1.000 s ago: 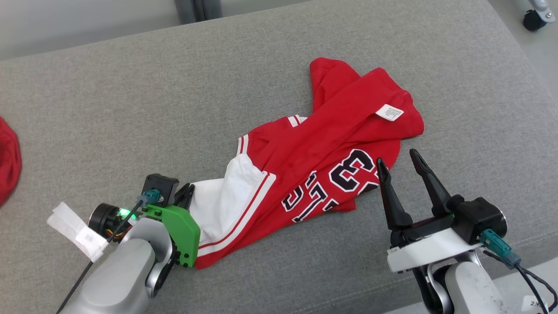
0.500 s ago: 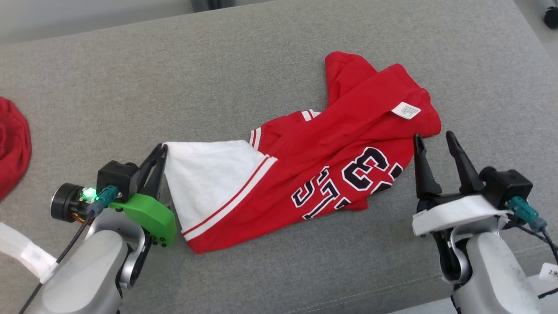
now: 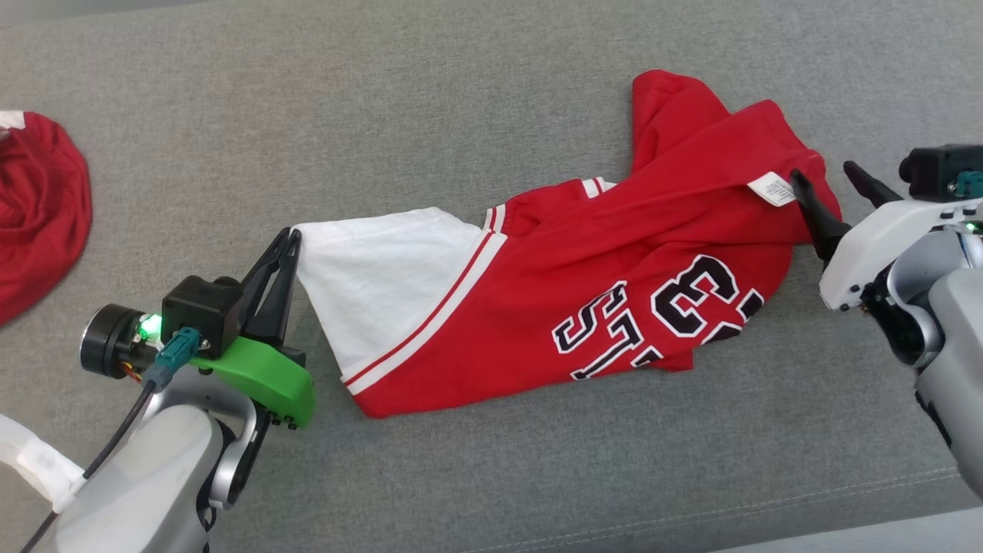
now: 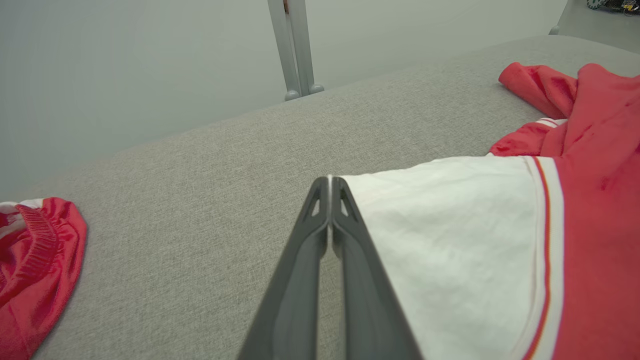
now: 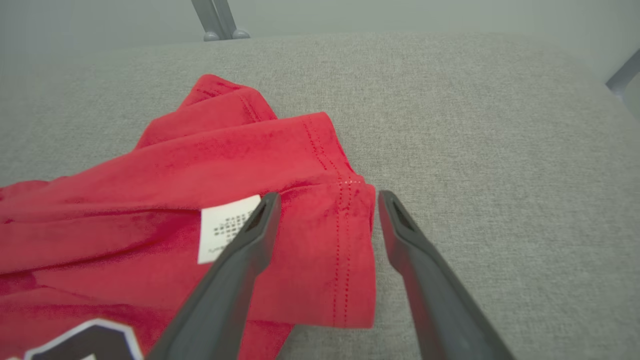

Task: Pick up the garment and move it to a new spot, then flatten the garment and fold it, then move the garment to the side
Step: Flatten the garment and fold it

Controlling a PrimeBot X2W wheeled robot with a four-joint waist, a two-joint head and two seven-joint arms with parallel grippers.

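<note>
Red garment (image 3: 614, 261) marked "3" is gripped by left end effector (image 3: 292, 235); right end effector (image 3: 822, 170) is seen open at unreadable label (image 3: 772, 189).

The garment (image 3: 614, 253) is soft matt cloth, the cushion (image 3: 461, 115) coarse grey weave.

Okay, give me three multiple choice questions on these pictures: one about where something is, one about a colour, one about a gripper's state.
1. The small white care label on the red jersey with black numerals lies: A on the floor; B by the right gripper; C on the numerals.
2. Fabric in the left gripper is: A white; B black; C grey.
3. Right gripper: A shut on label; B shut, empty; C open.
B, label beside its finger; A, shut tips pinch white cloth; C, fingers stand apart.
</note>
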